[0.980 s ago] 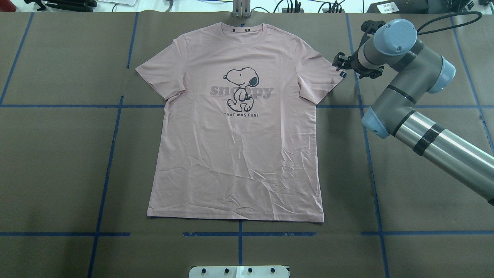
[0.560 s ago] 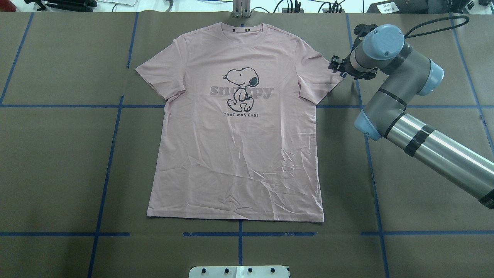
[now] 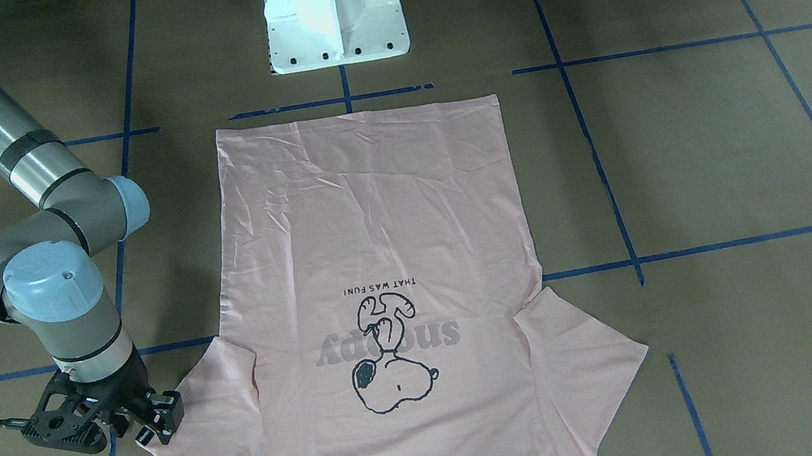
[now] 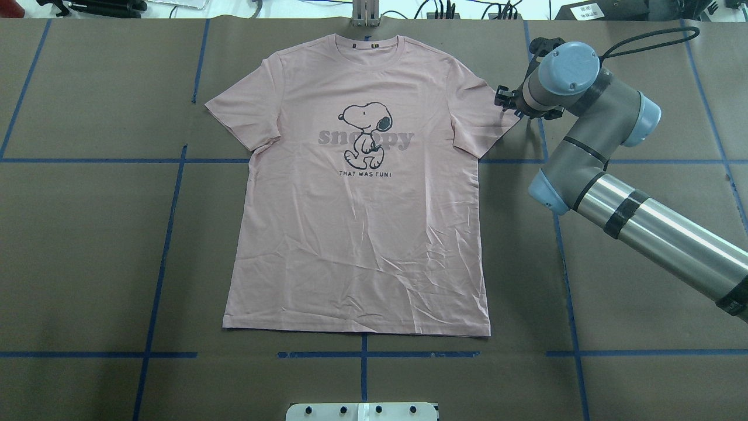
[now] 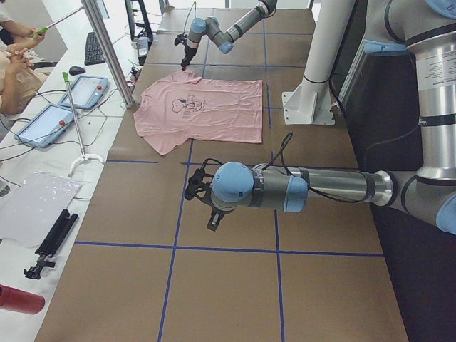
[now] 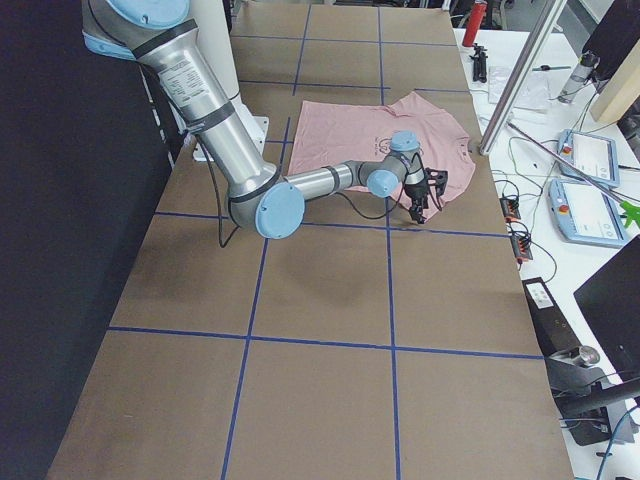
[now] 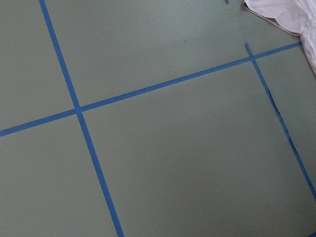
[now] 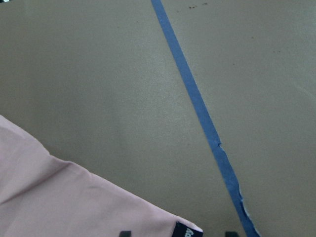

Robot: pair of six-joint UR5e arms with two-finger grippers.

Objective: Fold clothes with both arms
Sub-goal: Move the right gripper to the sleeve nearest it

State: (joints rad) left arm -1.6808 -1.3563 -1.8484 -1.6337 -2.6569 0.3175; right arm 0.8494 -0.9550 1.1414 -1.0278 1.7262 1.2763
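Over on the counter, the pink T-shirt lies flat and face up. Its collar points away from the robot and its hem sits nearest the white pedestal base. The cartoon dog and lettering are in plain view, with a fair few wrinkles across the lower half. Blue tape lines grid the surface around it.

The right arm reaches in with its right hand down low at the outer tip of the sleeve on the robot's right. From the right wrist camera, its fingertips are spread apart, and the small dark sleeve tag sits between them at the sleeve corner. Nothing is pinched, as far as that shot shows.

The left arm stretches out over bare counter, well apart from the shirt. Its left hand only shows from the side camera, so whether it's spread or pressed together can't be told. Its wrist camera mostly sees tape and counter, plus a bit of pink fabric in the top corner.
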